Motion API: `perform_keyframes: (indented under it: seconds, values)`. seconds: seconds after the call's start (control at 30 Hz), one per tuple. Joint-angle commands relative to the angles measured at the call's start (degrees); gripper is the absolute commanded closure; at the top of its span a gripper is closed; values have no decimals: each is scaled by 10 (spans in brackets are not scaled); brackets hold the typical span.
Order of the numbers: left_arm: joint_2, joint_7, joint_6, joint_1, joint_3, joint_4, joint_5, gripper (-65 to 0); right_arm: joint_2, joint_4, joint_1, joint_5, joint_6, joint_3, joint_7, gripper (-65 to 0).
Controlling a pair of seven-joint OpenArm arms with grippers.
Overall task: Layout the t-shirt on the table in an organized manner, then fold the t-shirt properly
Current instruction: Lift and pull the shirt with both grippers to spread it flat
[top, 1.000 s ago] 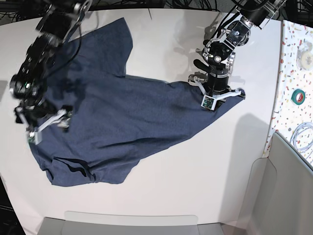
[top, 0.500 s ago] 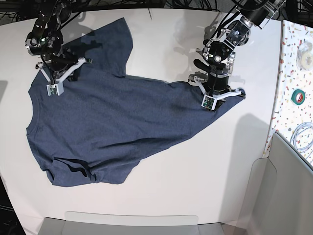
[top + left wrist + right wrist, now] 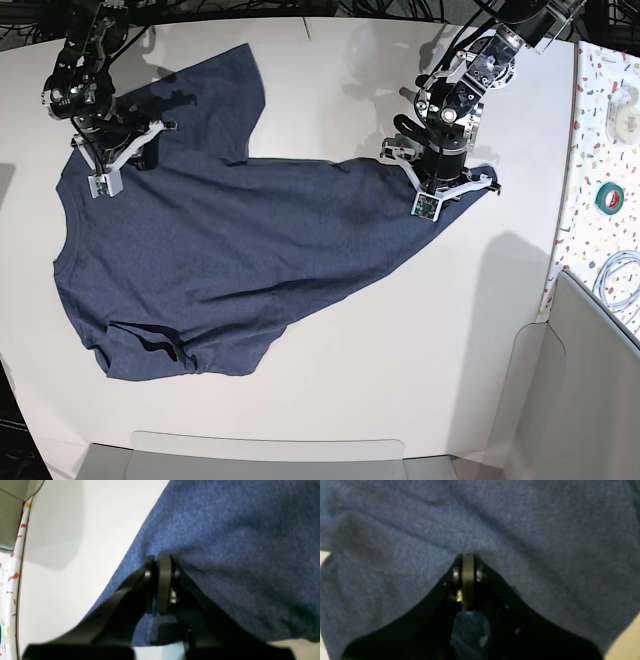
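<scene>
Table (image 3: pixel 330 390) is off-white and takes most of the base view; speckled side surface (image 3: pixel 600 150) runs along its right edge with a green tape roll (image 3: pixel 611 196) on it. Shirt (image 3: pixel 230 260) lies plain side up across the left and middle of the table, mostly spread but not squared: a long tapering corner reaches right, one sleeve (image 3: pixel 235 95) points up toward the far edge, and the near-left part is bunched with a fold at (image 3: pixel 150 350). Left gripper (image 3: pixel 440 185) sits on that right corner, close to the fabric edge; in its wrist view the left gripper (image 3: pixel 162 562) has its jaws pressed nearly together with a ridge of cloth pinched at the tips, bare table just left of it. Right gripper (image 3: pixel 115 160) is at the shirt's far-left shoulder area near the sleeve; wrist view shows the right gripper (image 3: pixel 468 557) fully closed, tips buried in a pucker of blue fabric, cloth filling almost the whole frame.
</scene>
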Motion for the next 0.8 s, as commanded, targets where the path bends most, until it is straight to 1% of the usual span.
perform_keyframes:
  seconds: [0.0, 0.17, 0.3, 0.4, 0.47, 0.57, 0.77]
  values:
    - [-1, 95, -38, 22, 8, -6, -66, -37, 18, -4, -17, -43, -8, 4, -45, 0]
    - [-2, 101, -38, 38, 7, 40, -66, -37, 69, -2, -55, -43, -5, 4, -45, 0]
    - [-2, 140, -37, 41, 7, 60, -66, -37, 105, -2, -76, -40, -4, 4, -45, 0]
    - [-2, 158, -37, 59, 7, 81, -66, -37, 133, -1, -89, -40, -3, 4, -45, 0]
    - [-2, 166, -37, 70, 7, 99, -66, -37, 145, -1, -94, -40, -3, 4, -45, 0]
    - [0, 198, -37, 94, 7, 134, -66, -37, 161, 0, -104, -40, -3, 4, -45, 0]
    - [1, 241, -37, 123, 7, 192, -66, -37, 167, 2, -109, -40, -3, 4, -46, 0]
